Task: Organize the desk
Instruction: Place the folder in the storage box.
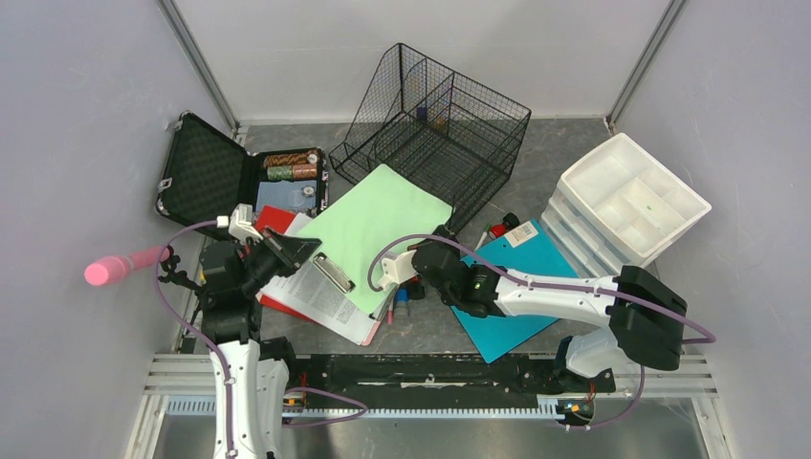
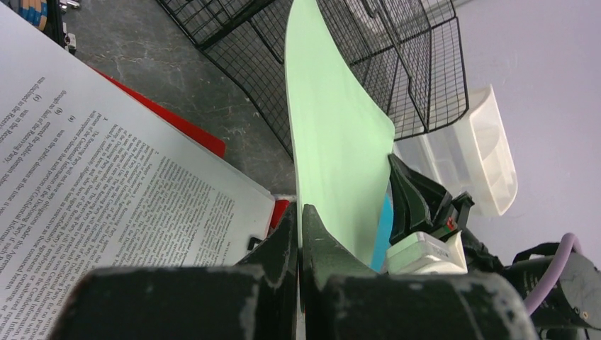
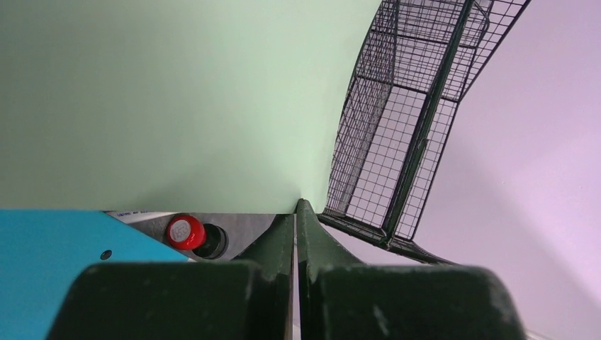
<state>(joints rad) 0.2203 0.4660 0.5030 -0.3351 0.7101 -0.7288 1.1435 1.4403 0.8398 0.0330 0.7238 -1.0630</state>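
Paper [image 1: 383, 215], smooth pale green, bows between left pincer [image 2: 300, 227] and right pincer [image 3: 295, 212].

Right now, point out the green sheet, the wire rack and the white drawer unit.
green sheet [image 1: 383, 225], top view, middle of its face.
wire rack [image 1: 497, 143], top view, right mesh wall.
white drawer unit [image 1: 601, 180], top view, bare left compartment.

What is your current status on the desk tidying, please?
Left gripper, right gripper shut on green sheet; sheet raised, bowed. Desk cluttered. Wire rack close behind.
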